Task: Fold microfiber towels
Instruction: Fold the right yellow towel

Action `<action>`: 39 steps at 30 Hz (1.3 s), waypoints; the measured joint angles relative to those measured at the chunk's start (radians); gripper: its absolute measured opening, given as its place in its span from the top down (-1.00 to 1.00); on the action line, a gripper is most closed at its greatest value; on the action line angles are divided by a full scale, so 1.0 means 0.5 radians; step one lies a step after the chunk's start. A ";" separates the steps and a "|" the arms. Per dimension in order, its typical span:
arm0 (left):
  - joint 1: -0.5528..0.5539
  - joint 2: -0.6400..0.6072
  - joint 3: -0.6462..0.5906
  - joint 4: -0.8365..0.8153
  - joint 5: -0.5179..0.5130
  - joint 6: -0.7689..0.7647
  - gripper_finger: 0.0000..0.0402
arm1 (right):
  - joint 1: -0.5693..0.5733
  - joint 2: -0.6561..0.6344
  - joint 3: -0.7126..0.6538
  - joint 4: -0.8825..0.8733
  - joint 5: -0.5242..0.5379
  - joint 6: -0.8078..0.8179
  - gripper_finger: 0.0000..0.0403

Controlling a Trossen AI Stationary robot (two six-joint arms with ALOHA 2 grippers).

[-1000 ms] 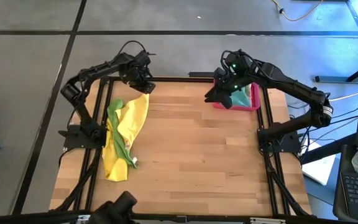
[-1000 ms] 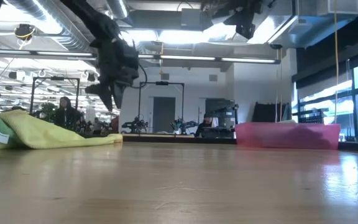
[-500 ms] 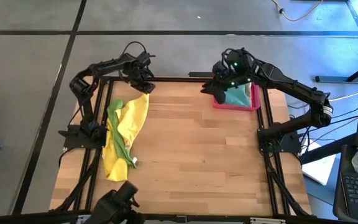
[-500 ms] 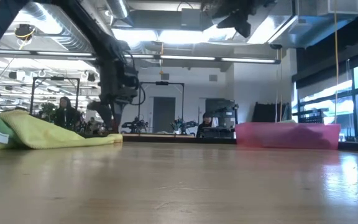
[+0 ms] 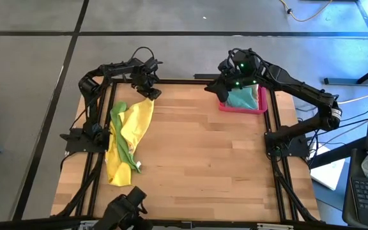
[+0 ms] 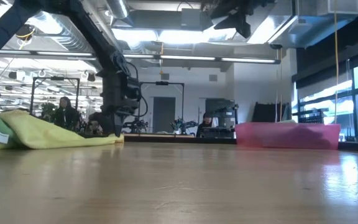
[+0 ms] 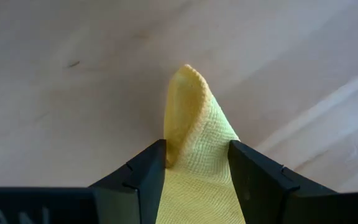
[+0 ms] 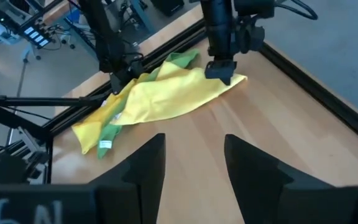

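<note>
Towels lie in a long heap near the table's left edge: a yellow towel [image 5: 135,121] draped over a green towel [image 5: 118,115], with more yellow cloth [image 5: 115,167] running toward the near edge. The yellow towel's far corner reaches the back left of the table [image 5: 209,160], close to the black frame rail. The left gripper [image 5: 151,93] is down at that corner, and the left wrist view shows its fingers [image 7: 143,173] standing apart on either side of the raised yellow tip [image 7: 188,118], flanking it; whether they press on the cloth cannot be told. From the heap rightward, the whole middle and near part of the wooden top is bare, as is the strip along the front edge.

A pink tray [image 5: 260,105] sits at the back right corner, against the right rail, with a teal towel [image 5: 245,98] in it. The right gripper [image 5: 225,88] hangs above the tray's left end, clear of the cloth, its fingers [image 8: 143,168] parted with nothing between them.

The top is pale planked wood. In the low view the heap [image 6: 36,134] and tray [image 6: 288,135] sit well apart, with a lit workshop behind where two people [image 6: 64,112] are seated far off.
</note>
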 joint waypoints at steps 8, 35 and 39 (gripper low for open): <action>-0.100 -0.137 0.005 -0.069 0.004 0.135 0.65 | 0.000 0.002 0.000 -0.001 0.105 0.031 0.17; -0.988 -1.244 0.010 0.393 0.391 -0.798 1.00 | 0.198 0.136 -0.143 0.670 -0.045 -0.968 0.25; -1.063 -1.249 0.010 0.436 0.355 -0.909 1.00 | 0.286 0.204 -0.111 0.704 -0.046 -1.058 0.31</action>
